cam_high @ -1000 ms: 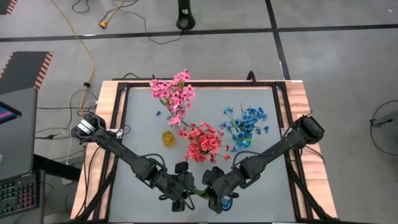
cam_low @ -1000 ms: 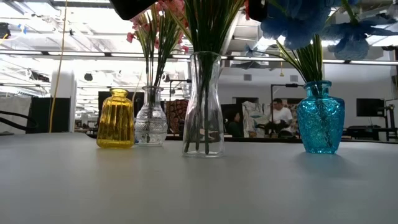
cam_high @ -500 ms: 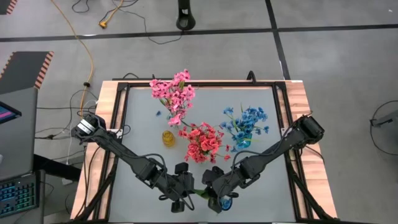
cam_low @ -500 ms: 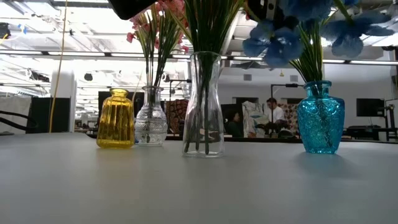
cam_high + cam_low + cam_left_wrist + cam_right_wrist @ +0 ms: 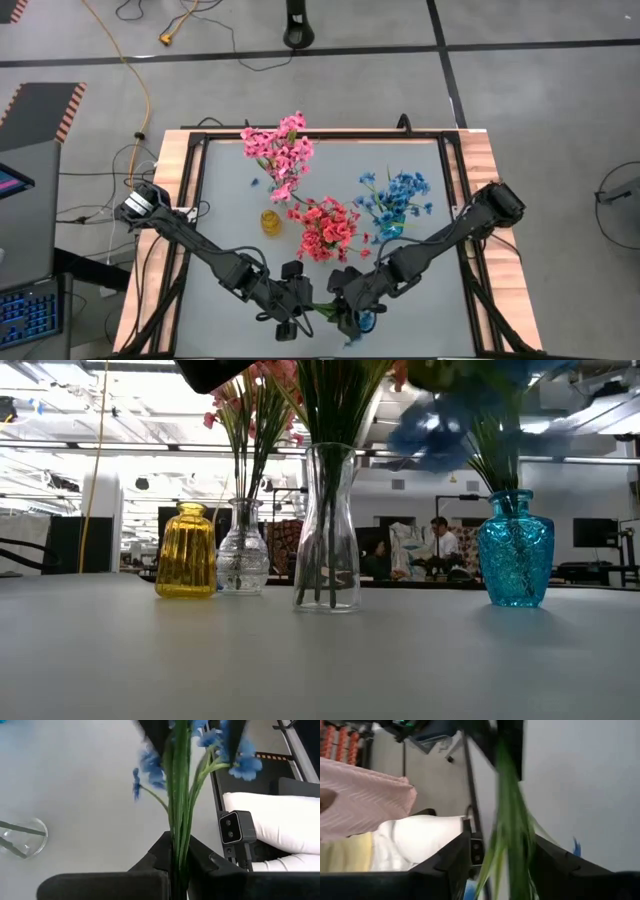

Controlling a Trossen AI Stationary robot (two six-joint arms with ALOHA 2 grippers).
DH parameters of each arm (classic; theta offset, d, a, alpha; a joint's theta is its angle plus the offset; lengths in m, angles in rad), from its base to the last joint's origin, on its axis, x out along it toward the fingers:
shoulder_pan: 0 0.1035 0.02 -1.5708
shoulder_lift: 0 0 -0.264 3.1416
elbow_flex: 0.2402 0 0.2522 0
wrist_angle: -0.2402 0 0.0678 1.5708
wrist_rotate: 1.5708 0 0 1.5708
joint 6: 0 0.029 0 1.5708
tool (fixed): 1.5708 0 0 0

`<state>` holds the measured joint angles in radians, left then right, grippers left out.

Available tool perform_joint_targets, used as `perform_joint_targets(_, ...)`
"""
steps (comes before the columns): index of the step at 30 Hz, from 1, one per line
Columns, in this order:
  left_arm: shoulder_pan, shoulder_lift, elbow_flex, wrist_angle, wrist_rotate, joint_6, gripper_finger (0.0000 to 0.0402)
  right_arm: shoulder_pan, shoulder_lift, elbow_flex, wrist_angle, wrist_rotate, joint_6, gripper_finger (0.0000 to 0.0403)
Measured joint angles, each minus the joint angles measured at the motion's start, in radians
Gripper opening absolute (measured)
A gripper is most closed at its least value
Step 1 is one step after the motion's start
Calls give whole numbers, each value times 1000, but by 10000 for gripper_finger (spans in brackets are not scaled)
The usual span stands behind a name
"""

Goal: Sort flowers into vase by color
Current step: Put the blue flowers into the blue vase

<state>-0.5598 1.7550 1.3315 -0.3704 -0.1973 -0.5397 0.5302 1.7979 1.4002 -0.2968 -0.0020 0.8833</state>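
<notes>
Handoff at the near edge of the table (image 5: 220, 180), my read: both arms meet there over one blue spray (image 5: 240, 762), and the stems run from one claw into the other.

Left gripper (image 5: 177, 862): fingers pinched tight on the green stems (image 5: 179, 805), nothing else in them. Stems rise straight out of the pinch, blossoms at the far end. This looks like the holding side.

Right gripper (image 5: 497, 865): fingers spread wide, stems (image 5: 512, 835) passing through the gap, pads clear of them as far as I can see. Looks like the letting-go side; grip not confirmed either way beyond that gap.

Sorted so far, further back on the table:
- pink sprays (image 5: 280, 150) in the small clear vase (image 5: 243, 550), far left
- coral-red sprays (image 5: 328, 226) in the tall clear vase (image 5: 328, 530), centre
- blue sprays (image 5: 398, 195) in the blue vase (image 5: 515, 550), right
- yellow vase (image 5: 186, 550) beside the small clear one, nothing in it

Held spray is well short of the blue vase, which by colour is presumably its destination. Person's sleeve (image 5: 365, 795) visible beyond the table edge, not involved.
</notes>
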Motion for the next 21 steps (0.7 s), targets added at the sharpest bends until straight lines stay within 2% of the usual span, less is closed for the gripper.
perform_joint_targets(3, -1, 0, 0, 0, 3, 0, 9, 8, -53, 0, -42, 17, -23, 211)
perform_joint_targets(6, -1, 0, 0, 6, 4, 9, 9, 24, -117, 1, -90, 77, -58, 211)
perform_joint_targets(11, -1, 0, 0, 84, 7, 47, 9, 78, -234, 0, -205, 264, -150, 210)
perform_joint_targets(21, 35, -2, 0, 425, 3, 183, 9, 221, -465, 0, -418, 678, -233, 209)
